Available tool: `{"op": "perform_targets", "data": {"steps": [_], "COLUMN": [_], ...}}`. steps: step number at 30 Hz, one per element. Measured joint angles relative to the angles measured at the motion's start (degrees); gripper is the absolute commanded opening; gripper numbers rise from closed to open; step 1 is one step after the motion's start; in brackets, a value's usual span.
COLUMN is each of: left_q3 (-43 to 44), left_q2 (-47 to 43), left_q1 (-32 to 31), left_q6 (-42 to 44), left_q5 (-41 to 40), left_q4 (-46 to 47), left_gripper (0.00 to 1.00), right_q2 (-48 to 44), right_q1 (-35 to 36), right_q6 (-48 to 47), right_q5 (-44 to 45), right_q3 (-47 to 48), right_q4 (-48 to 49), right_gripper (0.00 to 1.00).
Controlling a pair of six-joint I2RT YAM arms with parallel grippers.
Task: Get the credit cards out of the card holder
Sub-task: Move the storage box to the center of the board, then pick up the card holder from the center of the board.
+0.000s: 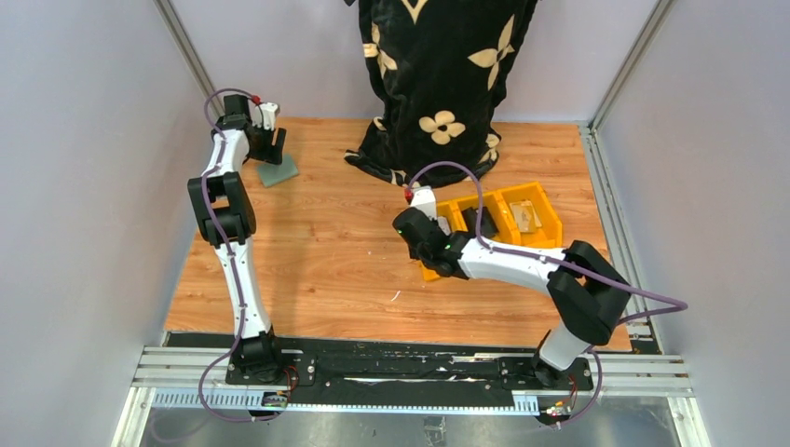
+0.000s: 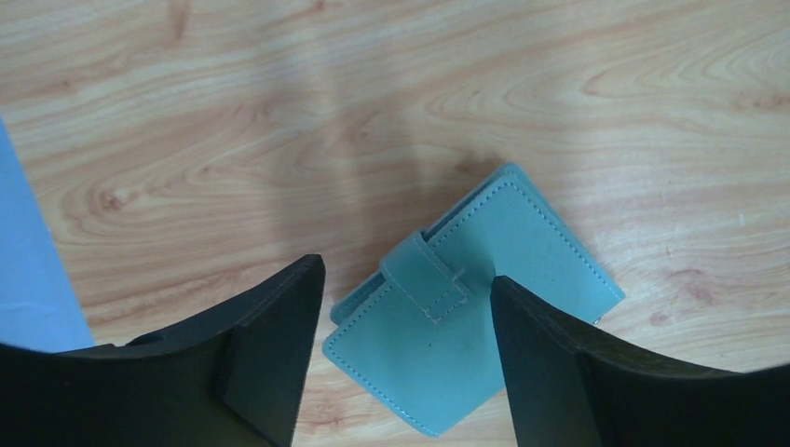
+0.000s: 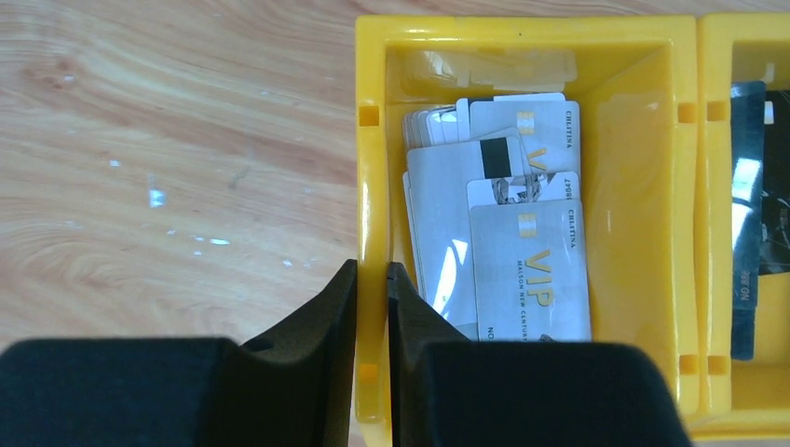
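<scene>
Closer, credit cards in bin

Overhead and close left-wrist views probably share the card holder.

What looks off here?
The right gripper clamps the yellow bin's side wall, not a card; credit cards lie in a skewed heap inside. The card holder lies closed under the open left gripper.

the left arm is reaching toward the far left of the wooden table, the left gripper hanging just over the card holder, which is lying flat on the wood. the right arm is bending across to the yellow bins, the right gripper sitting at their near left edge. a black flowered cloth is hanging at the back.
</scene>
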Motion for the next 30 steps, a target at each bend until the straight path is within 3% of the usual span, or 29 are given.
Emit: {"op": "perform_targets", "data": {"steps": [6,17,24,30], "left_q3": [1.29,0.42,-13.07,-28.74], "left_q2": [1.53,1.46,-7.15,-17.33], "left_q1": [0.39,0.98,1.51,1.53], "left_q6": [1.16,7.85,13.88,18.60], "left_q5": [1.92,7.41,10.97,13.22], "left_q4": [-2.75,-6.73,-8.92,-11.76], "left_gripper": [0.66,0.30,0.04,0.00], "right_q2": [5.84,16.68,23.43,27.80], "right_q1": [2.23,2.78,4.00,4.37], "right_q6": [2.45,4.59,5.55,5.22], "right_q5": [-1.25,-2.97,-2.08,-1.49], "right_q3": [6.60,18.99,27.58,33.35], "right_q4": [-0.13,1.53,1.70,2.58], "right_gripper": [0.00,0.02,0.11,0.31]}}
